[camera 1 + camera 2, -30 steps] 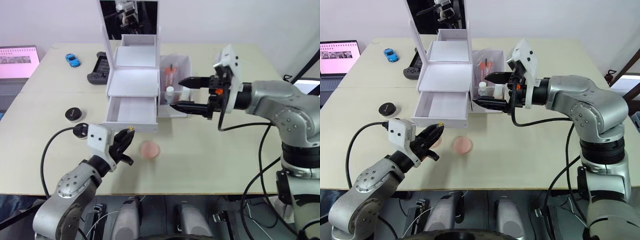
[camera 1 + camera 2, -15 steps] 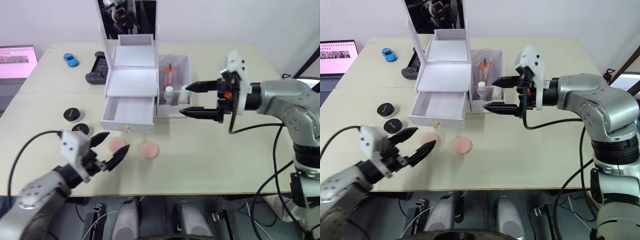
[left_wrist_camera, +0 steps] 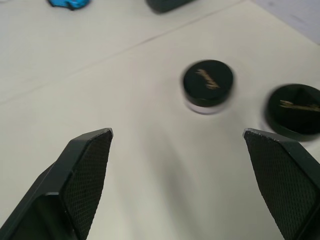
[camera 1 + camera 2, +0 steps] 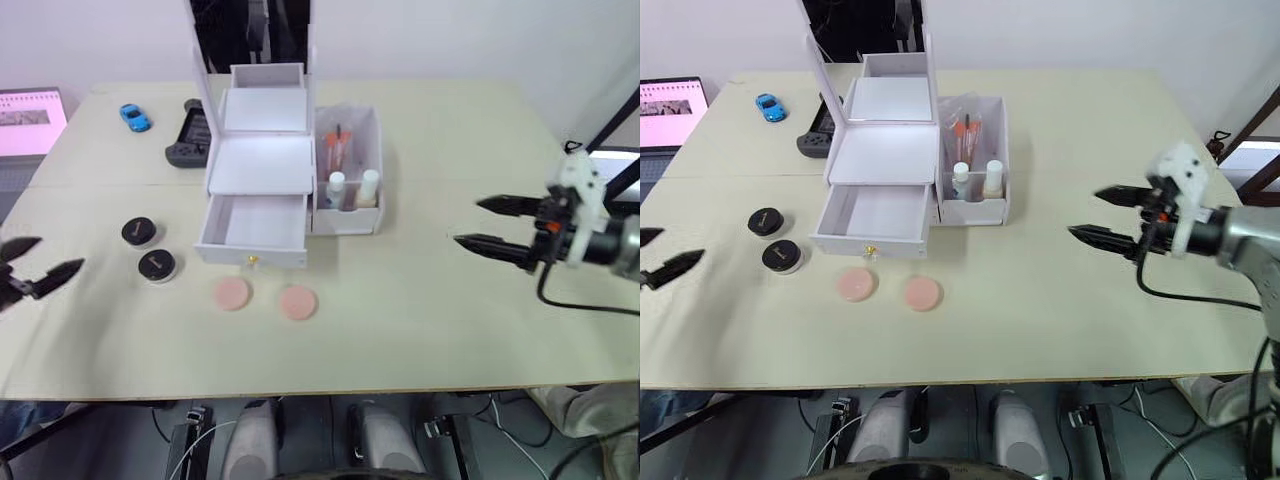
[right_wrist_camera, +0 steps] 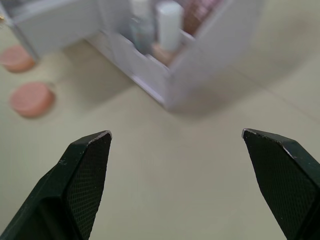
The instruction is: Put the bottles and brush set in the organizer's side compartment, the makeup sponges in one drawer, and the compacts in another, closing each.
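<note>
The white organizer stands at the table's middle back with its lower drawer pulled out and empty. Its side compartment holds two bottles and the brush set. Two pink makeup sponges lie side by side in front of the drawer. Two black compacts sit left of it, also seen in the left wrist view. My left gripper hovers open at the far left, short of the compacts. My right gripper is open and empty, well right of the organizer.
The mirror lid stands upright at the organizer's back. A black game controller and a blue toy car lie at the back left, with a laptop beyond the table's left edge.
My left gripper has opened and pulled back from the drawer front to the far left. My right gripper has drawn away from the side compartment to the right, still open.
</note>
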### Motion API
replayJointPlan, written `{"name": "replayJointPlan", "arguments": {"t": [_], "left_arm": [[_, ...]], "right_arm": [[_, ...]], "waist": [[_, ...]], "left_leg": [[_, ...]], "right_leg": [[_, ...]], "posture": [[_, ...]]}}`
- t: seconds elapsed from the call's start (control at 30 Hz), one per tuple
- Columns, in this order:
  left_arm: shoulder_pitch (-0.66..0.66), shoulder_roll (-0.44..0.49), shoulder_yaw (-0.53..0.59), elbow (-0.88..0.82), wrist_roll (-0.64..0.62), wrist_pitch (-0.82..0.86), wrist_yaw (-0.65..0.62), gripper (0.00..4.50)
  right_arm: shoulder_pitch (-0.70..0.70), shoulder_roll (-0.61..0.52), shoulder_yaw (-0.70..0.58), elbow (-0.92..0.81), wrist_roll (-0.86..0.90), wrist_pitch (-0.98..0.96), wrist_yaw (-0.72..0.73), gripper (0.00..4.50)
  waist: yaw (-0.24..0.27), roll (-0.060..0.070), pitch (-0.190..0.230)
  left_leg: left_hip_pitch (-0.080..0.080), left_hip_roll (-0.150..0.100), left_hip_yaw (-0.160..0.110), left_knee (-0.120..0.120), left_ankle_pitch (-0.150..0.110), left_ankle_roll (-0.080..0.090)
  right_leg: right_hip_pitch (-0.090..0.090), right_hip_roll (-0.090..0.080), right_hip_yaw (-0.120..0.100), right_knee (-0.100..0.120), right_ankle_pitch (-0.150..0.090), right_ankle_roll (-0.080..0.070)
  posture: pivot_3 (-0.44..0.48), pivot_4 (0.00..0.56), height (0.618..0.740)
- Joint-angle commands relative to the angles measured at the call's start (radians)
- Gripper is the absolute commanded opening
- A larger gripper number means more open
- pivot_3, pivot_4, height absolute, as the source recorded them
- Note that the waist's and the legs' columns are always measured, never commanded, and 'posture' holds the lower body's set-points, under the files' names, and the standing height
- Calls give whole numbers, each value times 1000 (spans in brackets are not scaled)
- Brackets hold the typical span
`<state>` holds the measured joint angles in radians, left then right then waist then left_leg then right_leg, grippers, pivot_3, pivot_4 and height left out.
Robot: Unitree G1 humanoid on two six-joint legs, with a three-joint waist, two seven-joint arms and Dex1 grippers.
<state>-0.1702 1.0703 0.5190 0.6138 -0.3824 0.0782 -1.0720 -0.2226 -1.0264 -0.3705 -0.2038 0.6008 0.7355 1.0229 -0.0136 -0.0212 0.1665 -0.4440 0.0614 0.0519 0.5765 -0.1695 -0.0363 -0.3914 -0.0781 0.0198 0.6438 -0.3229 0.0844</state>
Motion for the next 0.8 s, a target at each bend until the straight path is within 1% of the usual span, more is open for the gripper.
{"name": "replayJointPlan", "arguments": {"t": [0.03, 0.13, 0.23, 0.3, 0.4, 0.47, 0.53, 0.6, 0.7, 0.73, 0.8], "left_arm": [[-108, 45, -43, 175, 50, -79, -33, 4388], [-197, 54, -76, 268, 76, -120, -44, 4388], [-238, 46, -100, 294, 89, -147, -58, 4388], [-248, 35, -110, 271, 82, -138, -74, 4388], [-228, 19, -118, 178, 60, -115, -122, 4388], [-197, 16, -108, 93, 24, -67, -175, 4388], [-95, 18, -88, -73, -39, 32, -246, 4388], [34, 14, -57, -265, -99, 135, -275, 4388], [234, 13, 8, -550, -207, 321, -301, 4388], [284, 12, 28, -629, -239, 376, -302, 4388], [354, -10, 48, -779, -270, 428, -264, 4388]], "right_arm": [[54, 3, -100, -1, -20, -43, -25, 4500], [115, -14, -101, 18, -71, -91, -21, 4500], [101, -3, -100, 8, -63, -92, -38, 4500], [67, -11, -91, -7, -38, -66, -40, 4500], [13, -22, -61, -28, -26, -54, -33, 4500], [-47, -21, -25, -43, -24, -47, -46, 4500], [-107, -27, 30, -63, -37, -67, -36, 4500], [-173, -24, 74, -84, -17, -49, -26, 4500], [-284, -12, 135, -136, 44, 27, -32, 4500], [-314, -9, 153, -149, 60, 47, -31, 4500], [-380, -6, 193, -161, 115, 115, -11, 4500]], "waist": [[-3, 0, 0], [-8, 0, 0], [-7, 0, 0], [-6, 0, 0], [-5, 0, 0], [-5, 0, 0], [-9, 0, 0], [-13, 0, 0], [-25, 0, 0], [-28, 0, 0], [-28, 0, 0]], "left_leg": [[0, 0, 1, 0, 0, 0], [2, 1, 3, 3, 0, 0], [2, 4, 6, 6, 0, 0], [2, 6, 6, 8, 0, 0], [2, 7, 5, 8, 0, 0], [2, 7, 5, 8, 0, 0], [2, 7, 5, 8, 0, 0], [2, 7, 7, 8, 0, 0], [2, 8, 6, 8, 0, 0], [1, 8, 6, 8, 0, 0], [2, 10, 3, 8, 0, 0]], "right_leg": [[0, 0, -2, 1, 0, 0], [-1, 2, -2, 5, 0, 1], [0, 11, -2, 6, 2, 4], [0, 14, -1, 8, 3, 4], [-1, 16, -1, 9, 3, 4], [-1, 16, -1, 10, 4, 7], [-2, 16, -1, 10, 4, 7], [-2, 15, 1, 10, 4, 7], [-2, 15, 1, 11, 4, 7], [-3, 15, 1, 11, 4, 7], [-2, 14, 1, 11, 3, 5]], "posture": [[0, 150, 740], [0, 150, 740], [0, 150, 740], [0, 150, 740], [0, 150, 740], [0, 150, 740], [0, 150, 740], [0, 150, 740], [0, 150, 740], [0, 150, 740], [0, 150, 740]]}}
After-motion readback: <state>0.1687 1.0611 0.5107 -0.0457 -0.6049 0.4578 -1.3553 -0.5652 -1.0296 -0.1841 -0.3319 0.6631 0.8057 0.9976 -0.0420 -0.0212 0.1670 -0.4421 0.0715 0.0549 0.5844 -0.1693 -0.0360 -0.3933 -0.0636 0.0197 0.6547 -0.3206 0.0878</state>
